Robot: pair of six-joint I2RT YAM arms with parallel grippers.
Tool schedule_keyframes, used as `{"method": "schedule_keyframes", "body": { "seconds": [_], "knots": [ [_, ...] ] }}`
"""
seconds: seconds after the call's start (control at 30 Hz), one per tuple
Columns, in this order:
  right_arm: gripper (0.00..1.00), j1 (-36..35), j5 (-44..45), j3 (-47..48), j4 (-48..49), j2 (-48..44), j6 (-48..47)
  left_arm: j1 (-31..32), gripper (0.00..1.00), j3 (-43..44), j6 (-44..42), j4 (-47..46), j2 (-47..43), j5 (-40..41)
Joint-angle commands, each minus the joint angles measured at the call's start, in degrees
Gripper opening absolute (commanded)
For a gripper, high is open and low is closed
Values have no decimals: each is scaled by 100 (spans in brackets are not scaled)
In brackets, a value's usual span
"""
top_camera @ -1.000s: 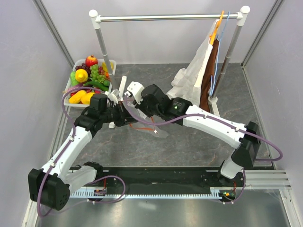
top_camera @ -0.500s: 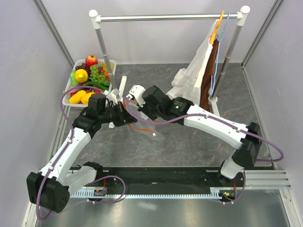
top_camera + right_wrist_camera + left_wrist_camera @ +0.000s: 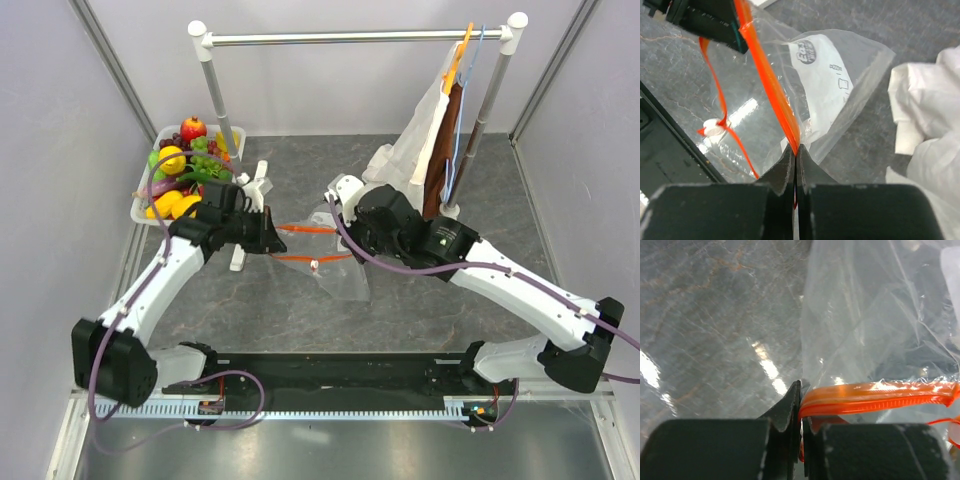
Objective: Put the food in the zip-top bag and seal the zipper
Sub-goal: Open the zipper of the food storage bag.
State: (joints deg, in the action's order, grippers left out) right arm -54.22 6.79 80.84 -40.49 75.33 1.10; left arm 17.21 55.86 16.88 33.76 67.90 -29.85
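Observation:
The clear zip-top bag point(image 3: 340, 272) hangs between my two grippers above the table, its mouth pulled open. My left gripper point(image 3: 270, 238) is shut on the left end of the orange-red zipper point(image 3: 875, 394). My right gripper point(image 3: 335, 205) is shut on the other end of the zipper point(image 3: 771, 80). The near zipper strip point(image 3: 312, 258) sags with the small white slider point(image 3: 314, 265) on it; the slider also shows in the right wrist view point(image 3: 714, 128). The bag's white label point(image 3: 822, 65) faces the right wrist camera. The food point(image 3: 185, 165) lies in a white tray at back left.
The white tray point(image 3: 140, 205) sits beside the left wall. A white rack post with a cross foot point(image 3: 243, 255) stands just behind my left gripper. White cloth point(image 3: 415, 150) hangs from the rack at back right and piles on the table point(image 3: 930, 130).
The grippers have pulled apart, the right arm swinging right and the left staying nearly in place. The bag's zipper is now stretched between them and the mouth has opened.

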Motion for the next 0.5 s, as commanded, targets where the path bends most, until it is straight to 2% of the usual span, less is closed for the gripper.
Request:
{"method": "schedule_keyframes", "body": {
  "seconds": [0.0, 0.1, 0.2, 0.23, 0.27, 0.3, 0.4, 0.47],
  "knots": [
    [0, 51, 95, -235, -179, -141, 803, -34, 8, 592, -1371, 613, 653, 445],
    [0, 43, -54, -218, 14, -27, 1304, 54, 10, 778, -1679, 904, 1006, 138],
    [0, 51, -72, -165, 338, 210, 1752, 81, 24, 787, -2013, 966, 963, -240],
    [0, 51, 15, -156, 427, 349, 1805, 72, 40, 787, -2048, 975, 910, -345],
    [0, 60, 85, -147, 498, 429, 1971, 54, 48, 795, -2118, 966, 744, -460],
    [0, 60, 103, -130, 603, 595, 2034, 19, 65, 795, -2145, 975, 655, -565],
    [0, 78, 270, 37, 691, 929, 2341, -208, 79, 918, -2216, 975, 200, -742],
    [0, 113, 358, 221, 718, 1106, 2447, -480, 99, 1102, -2259, 975, -65, -926]
  ]
}}
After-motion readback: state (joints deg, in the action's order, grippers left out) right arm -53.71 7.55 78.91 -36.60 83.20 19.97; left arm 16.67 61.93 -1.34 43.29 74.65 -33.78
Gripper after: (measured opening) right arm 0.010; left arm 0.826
